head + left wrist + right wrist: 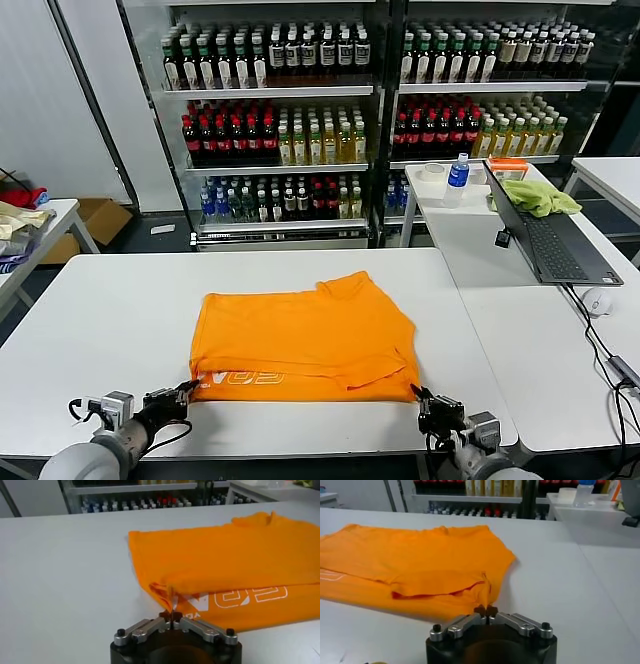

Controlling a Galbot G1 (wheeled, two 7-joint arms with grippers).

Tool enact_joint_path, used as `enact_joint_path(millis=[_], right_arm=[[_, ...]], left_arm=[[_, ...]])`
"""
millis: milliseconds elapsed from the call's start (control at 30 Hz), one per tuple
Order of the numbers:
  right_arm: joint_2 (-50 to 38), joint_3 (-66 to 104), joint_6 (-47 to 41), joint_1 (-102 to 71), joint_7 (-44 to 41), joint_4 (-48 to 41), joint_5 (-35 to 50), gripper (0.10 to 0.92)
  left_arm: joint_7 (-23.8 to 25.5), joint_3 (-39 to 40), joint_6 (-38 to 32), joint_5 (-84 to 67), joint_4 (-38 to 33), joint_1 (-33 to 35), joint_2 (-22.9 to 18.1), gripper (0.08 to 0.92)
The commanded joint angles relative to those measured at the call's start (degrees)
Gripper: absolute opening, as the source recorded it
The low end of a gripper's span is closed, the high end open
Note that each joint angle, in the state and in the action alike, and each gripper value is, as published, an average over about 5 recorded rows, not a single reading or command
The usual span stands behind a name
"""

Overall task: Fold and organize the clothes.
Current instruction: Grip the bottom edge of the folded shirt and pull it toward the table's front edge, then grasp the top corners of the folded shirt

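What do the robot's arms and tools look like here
Both arms are light grey and rounded, with black wrist sections and loose black cables. The left tool and right tool each have a black round body, silver metal linkages with black screws, and small dark fingertips.

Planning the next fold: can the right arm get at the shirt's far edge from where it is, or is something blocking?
Probably yes. The right gripper is shut on the T-shirt at its near right corner, the left gripper on the near left. Nothing lies on the shirt or on the table beyond it.

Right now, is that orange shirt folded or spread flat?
Partly folded: the orange shirt lies doubled on itself, with layered edges along its near side showing in both wrist views.
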Motion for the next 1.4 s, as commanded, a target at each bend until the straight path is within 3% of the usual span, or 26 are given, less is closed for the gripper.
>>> enact_joint_path(millis=[33, 500, 600, 867, 1033, 1300, 1400], right_arm=[[-0.4, 1.0, -0.3, -6.4, 0.1, 4.8, -2.2, 0.108], [1.0, 2.1, -0.9, -8.6, 0.2, 5.0, -5.8, 0.109], [1.0, 2.5, -1.0, -8.9, 0.0, 5.4, -5.9, 0.150], [-0.9, 6.7, -1.2, -8.8, -0.6, 7.5, -4.8, 0.381], [-4.2, 10.3, -1.6, -5.0, -1.2, 8.5, 0.7, 0.520], [-4.1, 3.7, -1.6, 15.3, -0.1, -1.4, 7.6, 0.765], [-3.1, -0.8, -1.8, 22.8, 0.5, -5.9, 9.5, 0.812]], left_arm=[[0.1, -5.5, -0.2, -0.4, -6.0, 9.4, 1.4, 0.079], [-1.4, -7.5, 3.0, 2.5, -7.6, 12.1, 0.7, 0.079], [-1.3, -7.5, 2.3, 2.5, -7.4, 11.2, 0.7, 0.102], [-1.1, -10.8, 2.1, 0.3, -9.9, 8.6, 2.6, 0.321], [-1.0, -13.1, 1.6, -2.3, -11.8, 6.0, 5.6, 0.459], [1.7, -4.4, -2.3, -2.7, -0.4, -6.6, 5.3, 0.693], [2.3, -0.9, -3.2, -2.4, 3.0, -10.8, 5.0, 0.773]])
